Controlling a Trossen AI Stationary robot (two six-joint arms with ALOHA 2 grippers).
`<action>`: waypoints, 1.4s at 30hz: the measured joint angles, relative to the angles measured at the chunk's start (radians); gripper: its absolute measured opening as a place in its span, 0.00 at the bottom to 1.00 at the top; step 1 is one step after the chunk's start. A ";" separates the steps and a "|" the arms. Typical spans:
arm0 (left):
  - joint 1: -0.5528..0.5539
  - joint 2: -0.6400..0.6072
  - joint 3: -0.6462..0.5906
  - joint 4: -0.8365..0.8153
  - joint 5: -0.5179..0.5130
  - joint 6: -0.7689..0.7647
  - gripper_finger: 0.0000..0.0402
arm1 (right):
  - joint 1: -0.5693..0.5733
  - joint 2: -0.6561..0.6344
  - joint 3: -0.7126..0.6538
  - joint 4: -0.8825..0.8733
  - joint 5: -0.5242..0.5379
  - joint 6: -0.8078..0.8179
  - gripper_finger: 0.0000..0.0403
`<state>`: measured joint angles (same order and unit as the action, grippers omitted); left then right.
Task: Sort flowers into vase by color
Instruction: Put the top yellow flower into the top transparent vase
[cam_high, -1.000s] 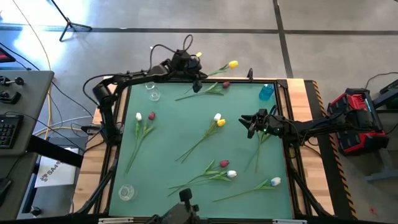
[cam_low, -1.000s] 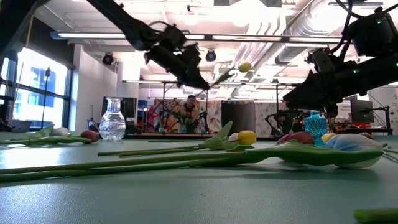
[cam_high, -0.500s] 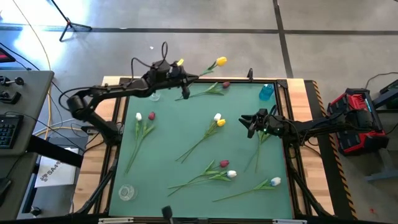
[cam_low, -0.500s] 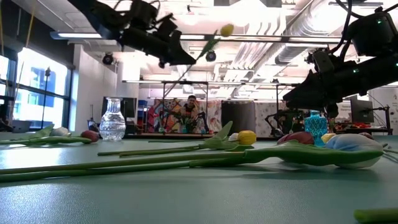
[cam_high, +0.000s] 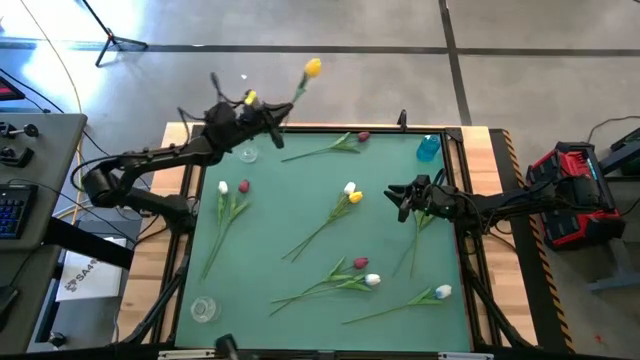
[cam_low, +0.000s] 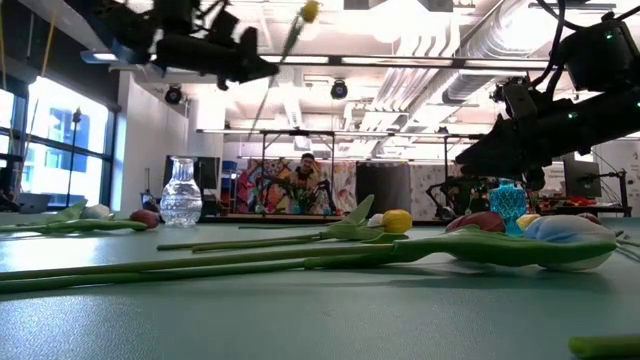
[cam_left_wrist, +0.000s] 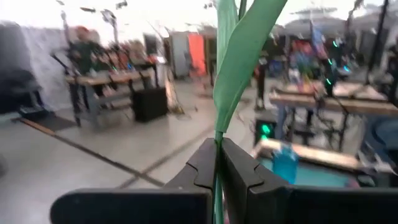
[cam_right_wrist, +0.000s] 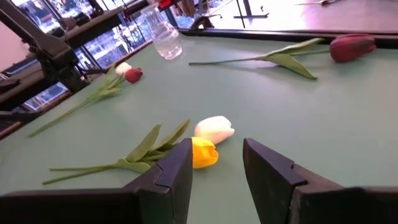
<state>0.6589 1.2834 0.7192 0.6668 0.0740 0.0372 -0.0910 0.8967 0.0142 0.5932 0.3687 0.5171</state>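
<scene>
My left gripper (cam_high: 272, 130) is raised above the table's far left corner, shut on a yellow tulip whose head (cam_high: 312, 68) stands high beyond the far edge. In the low view this gripper (cam_low: 262, 70) is high up, with the yellow head (cam_low: 309, 11) above it. A clear vase (cam_high: 247, 153) stands just below. My right gripper (cam_high: 397, 195) hovers open at the table's right side, next to a yellow and a white tulip (cam_high: 352, 193) lying on the mat. Its wrist view shows the yellow head (cam_right_wrist: 202, 153) just ahead of the open fingers. My left gripper pinches the yellow tulip's thin green stem (cam_left_wrist: 217, 140) between its two fingers, below the long leaf (cam_left_wrist: 239, 56). The fingers lie across the stem, coming from the table's left. The flower is lifted clear, steeply tilted with its head up; the stem's lower end (cam_low: 255, 115) hangs below the fingers.
A blue vase (cam_high: 429, 147) stands at the far right corner and a second clear vase (cam_high: 204, 309) at the near left. Tulips lie scattered: a dark red one (cam_high: 363, 136) far, a white and red pair (cam_high: 232, 188) left, several more (cam_high: 365, 272) near. A person sits in the room behind.
My left gripper has risen and swung toward the table's left, over the clear vase, carrying the yellow tulip. The flower has tipped from nearly level to steeply upright, and its head has moved left and higher.
</scene>
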 joint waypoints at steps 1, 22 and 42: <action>0.007 -0.020 -0.022 0.019 -0.012 -0.002 0.00 | 0.000 0.000 0.000 -0.005 0.000 0.000 0.32; 0.036 -0.320 -0.420 0.403 -0.455 0.087 0.00 | 0.000 0.000 0.000 -0.003 0.002 0.001 0.32; 0.144 -0.294 -0.544 0.560 -0.492 0.116 0.00 | 0.000 0.000 0.000 0.026 0.017 0.001 0.32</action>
<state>0.8025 0.9894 0.1757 1.2266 -0.4179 0.1529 -0.0907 0.8967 0.0139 0.6190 0.3862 0.5178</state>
